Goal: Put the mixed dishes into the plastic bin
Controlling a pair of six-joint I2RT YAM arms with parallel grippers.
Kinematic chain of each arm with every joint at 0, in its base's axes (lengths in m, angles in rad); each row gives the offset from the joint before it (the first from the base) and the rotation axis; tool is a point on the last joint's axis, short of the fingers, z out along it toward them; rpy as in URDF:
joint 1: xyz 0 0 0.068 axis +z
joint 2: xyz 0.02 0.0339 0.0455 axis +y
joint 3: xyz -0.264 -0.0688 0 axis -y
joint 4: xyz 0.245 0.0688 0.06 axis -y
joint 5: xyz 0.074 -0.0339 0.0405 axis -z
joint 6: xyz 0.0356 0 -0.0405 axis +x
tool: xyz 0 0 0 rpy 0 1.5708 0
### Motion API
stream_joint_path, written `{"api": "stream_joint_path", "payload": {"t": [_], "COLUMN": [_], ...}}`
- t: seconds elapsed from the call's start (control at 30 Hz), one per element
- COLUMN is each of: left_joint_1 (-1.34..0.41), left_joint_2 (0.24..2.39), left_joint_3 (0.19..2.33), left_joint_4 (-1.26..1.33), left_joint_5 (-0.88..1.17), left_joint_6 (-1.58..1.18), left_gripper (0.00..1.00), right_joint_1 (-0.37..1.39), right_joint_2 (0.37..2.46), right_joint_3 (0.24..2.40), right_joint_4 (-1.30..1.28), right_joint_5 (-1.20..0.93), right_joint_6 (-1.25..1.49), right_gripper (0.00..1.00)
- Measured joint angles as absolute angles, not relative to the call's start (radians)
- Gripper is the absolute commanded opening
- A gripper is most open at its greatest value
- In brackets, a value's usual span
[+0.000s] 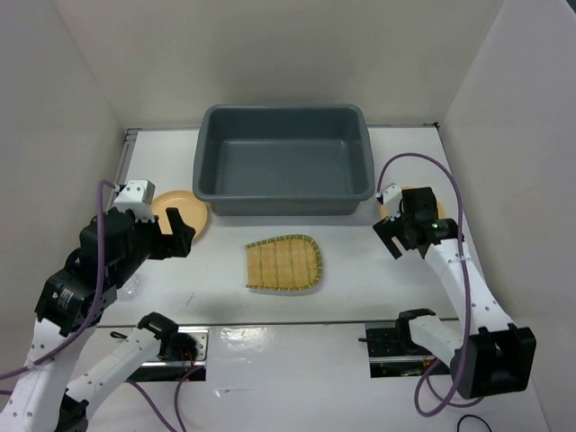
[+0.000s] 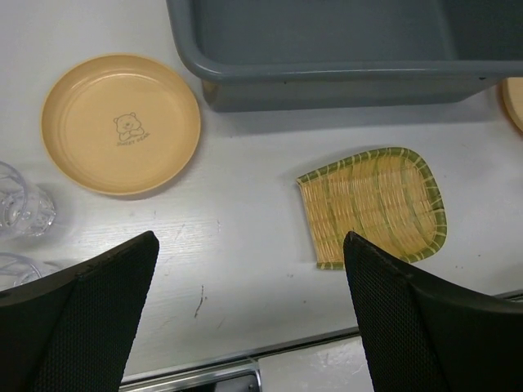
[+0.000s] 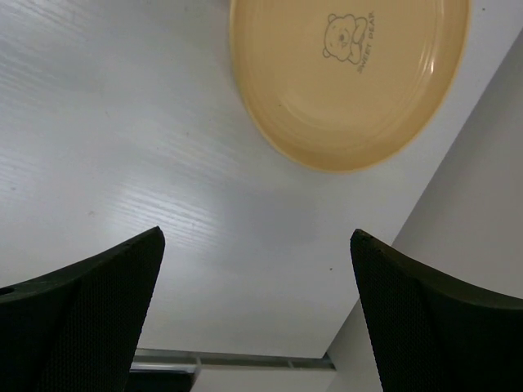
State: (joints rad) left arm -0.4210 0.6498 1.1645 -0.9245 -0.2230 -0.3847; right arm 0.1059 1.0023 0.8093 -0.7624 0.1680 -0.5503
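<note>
Bin: The plastic bin [image 1: 284, 111] sits at the far side of the counter [image 1: 360, 288]. Nothing is in it.
Done so far: No dish is in the bin yet, so I think the job is just at its start.
Left plate: One tan plate [image 2: 121, 124] lies flat on the counter, near the bin's front left corner.
Right plate: The other plate [image 3: 351, 73] lies near the bin's front right corner.
Tray: The bamboo tray [image 2: 376, 208] lies flat in front of the bin, a little apart from it.
Cups: Two glass cups stand farther from the bin than the left plate.
Left hand: The left hand [image 2: 249, 241] is wide open and holds nothing.
Right hand: The right hand [image 3: 257, 237] is wide open, holds nothing, and hangs over the right plate.
Left to do: Both plates, the tray and both cups all have to go in the bin.
</note>
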Motion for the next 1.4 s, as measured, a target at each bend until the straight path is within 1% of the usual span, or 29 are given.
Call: {"api": "stream_joint_path", "payload": {"t": [0.23,0.43,0.6,0.7,0.87,1.03,1.13,1.2,1.23,1.27,1.33,1.37,1.4], "left_joint_1": [-0.421,-0.421,-0.421,-0.421,-0.421,-0.421,-0.421,-0.421,-0.421,-0.421,-0.421,-0.421,-0.421], "left_joint_2": [0.625,0.625,0.625,0.625,0.625,0.626,0.626,0.625,0.625,0.624,0.62,0.618,0.614], "left_joint_3": [1.165,1.165,1.165,1.165,1.165,1.165,1.165,1.165,1.165,1.165,1.165,1.165,1.165], "left_joint_4": [-0.952,-0.96,-0.962,-0.962,-0.966,-0.967,-0.967,-0.967,-0.968,-0.968,-0.968,-0.969,-0.969], "left_joint_5": [-0.233,-0.238,-0.238,-0.238,-0.238,-0.239,-0.241,-0.243,-0.243,-0.245,-0.253,-0.257,-0.26], "left_joint_6": [-0.4,-0.4,-0.4,-0.4,-0.4,-0.4,-0.404,-0.407,-0.41,-0.416,-0.422,-0.422,-0.424], "left_gripper": [1.0,1.0,1.0,1.0,1.0,1.0,1.0,1.0,1.0,1.0,1.0,1.0,1.0], "right_joint_1": [0.065,-0.004,-0.159,-0.216,-0.219,-0.218,-0.218,-0.218,-0.218,-0.218,-0.218,-0.218,-0.218], "right_joint_2": [1.125,1.232,1.464,1.528,1.538,1.634,1.659,1.67,1.676,1.682,1.685,1.686,1.686], "right_joint_3": [0.796,0.794,0.886,0.943,0.95,0.95,0.963,0.975,0.979,0.983,0.985,0.986,0.986], "right_joint_4": [-0.668,-0.632,-0.649,-0.649,-0.647,-0.642,-0.634,-0.632,-0.623,-0.622,-0.614,-0.613,-0.611], "right_joint_5": [0.125,0.048,-0.078,-0.128,-0.177,-0.196,-0.195,-0.192,-0.193,-0.187,-0.176,-0.178,-0.177], "right_joint_6": [-0.609,-0.645,-0.67,-0.673,-0.683,-0.685,-0.678,-0.674,-0.672,-0.672,-0.67,-0.667,-0.666], "right_gripper": [0.99,0.99,0.99,0.99,0.99,0.99,0.99,0.95,0.92,0.82,0.72,0.62,0.56]}}
